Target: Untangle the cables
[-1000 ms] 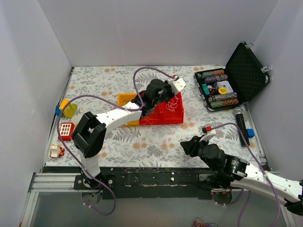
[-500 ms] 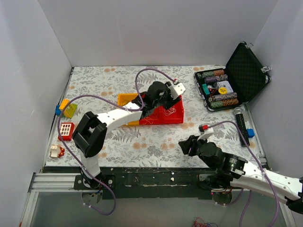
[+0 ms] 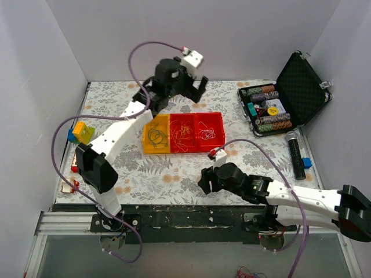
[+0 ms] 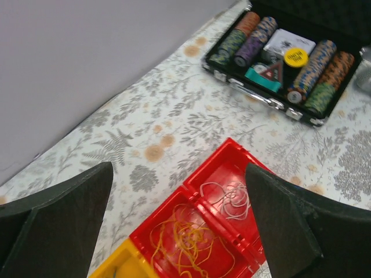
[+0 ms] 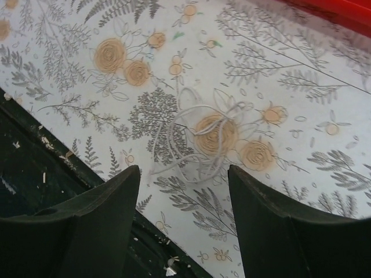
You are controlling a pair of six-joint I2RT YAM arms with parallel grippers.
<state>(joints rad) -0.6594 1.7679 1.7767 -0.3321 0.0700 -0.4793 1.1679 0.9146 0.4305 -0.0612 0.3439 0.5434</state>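
Observation:
The cables lie sorted in a three-compartment tray (image 3: 169, 148). Dark green ones (image 3: 155, 135) fill its yellow end, yellow-orange ones (image 3: 183, 131) (image 4: 191, 246) the middle red compartment, whitish ones (image 3: 207, 132) (image 4: 229, 197) the right red one. My left gripper (image 3: 194, 92) (image 4: 179, 168) hangs high above the tray's back edge, open and empty. A loose whitish cable clump (image 5: 197, 139) rests on the floral tablecloth near the front edge. My right gripper (image 3: 204, 180) (image 5: 184, 171) hovers just short of that clump, open, touching nothing.
An open case of poker chips (image 3: 272, 110) (image 4: 284, 58) stands at the back right, with a microphone (image 3: 295, 153) in front of it. Toy blocks (image 3: 81, 132) and a red-and-white block (image 3: 81, 159) sit along the left edge. The table's dark front rail (image 5: 35, 197) runs beside my right gripper.
My left gripper opened, then rose up and back from the red tray, uncovering it. My right gripper slid left along the front of the table and opened wider.

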